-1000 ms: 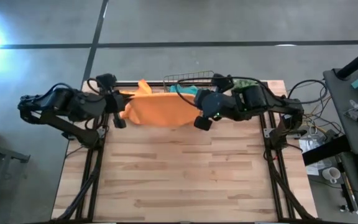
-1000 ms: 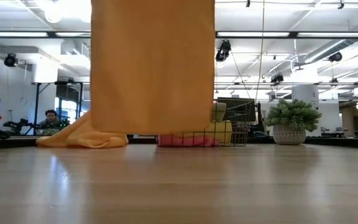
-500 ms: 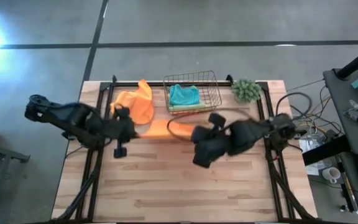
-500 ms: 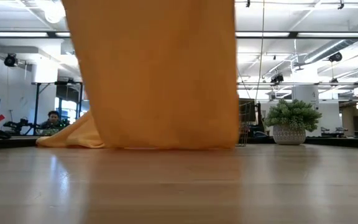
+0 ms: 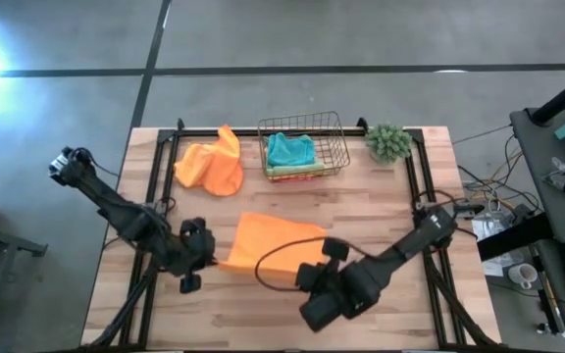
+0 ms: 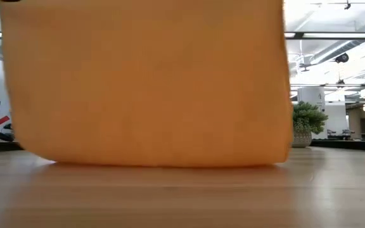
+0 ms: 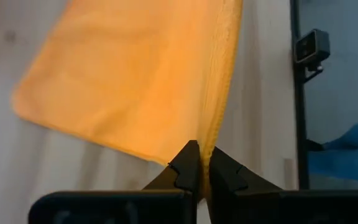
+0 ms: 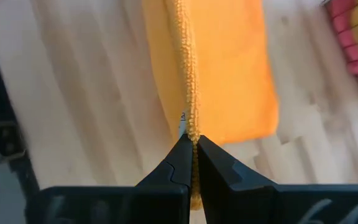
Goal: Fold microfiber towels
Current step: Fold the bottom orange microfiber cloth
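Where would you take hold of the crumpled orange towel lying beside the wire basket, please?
Grip the crumpled orange towel at the raised peak on its far edge, next to the wire basket. Coming from above probably works best: that fold stands proud of the table, giving fingers something to pinch, while the rest lies flat.

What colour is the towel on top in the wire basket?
Teal towel, clearest in the high view.

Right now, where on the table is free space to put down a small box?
The bare wood right of the held orange towel, below the plant, is free, as is the table's near left corner. The far edge is crowded: crumpled orange towel, wire basket, plant.
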